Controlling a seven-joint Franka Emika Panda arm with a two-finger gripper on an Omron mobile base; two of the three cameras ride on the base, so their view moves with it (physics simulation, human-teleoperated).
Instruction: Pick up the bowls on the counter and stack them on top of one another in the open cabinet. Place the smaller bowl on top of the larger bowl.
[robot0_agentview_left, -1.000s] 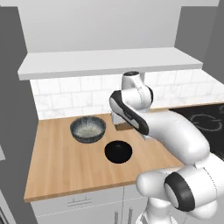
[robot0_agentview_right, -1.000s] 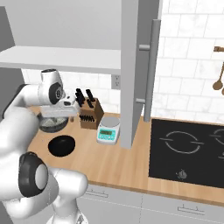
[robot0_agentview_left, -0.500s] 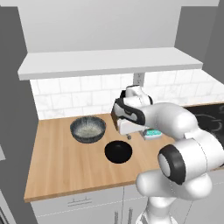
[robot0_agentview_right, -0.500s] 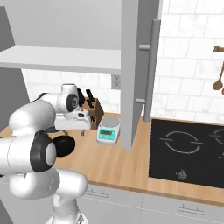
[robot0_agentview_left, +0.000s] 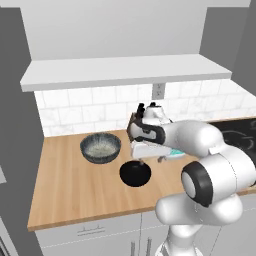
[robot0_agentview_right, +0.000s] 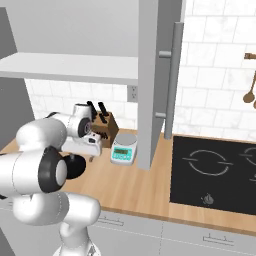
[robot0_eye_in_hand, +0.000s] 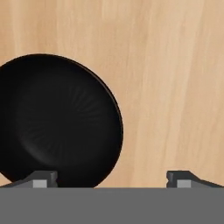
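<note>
**A:** So the robot's two-finger hand hangs over the small glossy black bowl, fingers spread wide and holding nothing. That bowl sits on the light-brown wooden tabletop, about midway from front to back. The wide dark grey speckled bowl is just to its left and further back.

**B:** In the hand view one fingertip is over the bowl's inside and the other is out over bare wood, so the rim runs between them. I'd go straight down and pinch the wall there. Glossy rim, probably slippery, so bite deep.

**A:** Shouldn't the speckled one go up first, though? Small goes on top.

**B:** Yeah, I'd say so. The wall cabinet's thick white bottom board is right overhead, so lift outward before going up. The wooden knife block and little kitchen scale sit just to the right.
</note>
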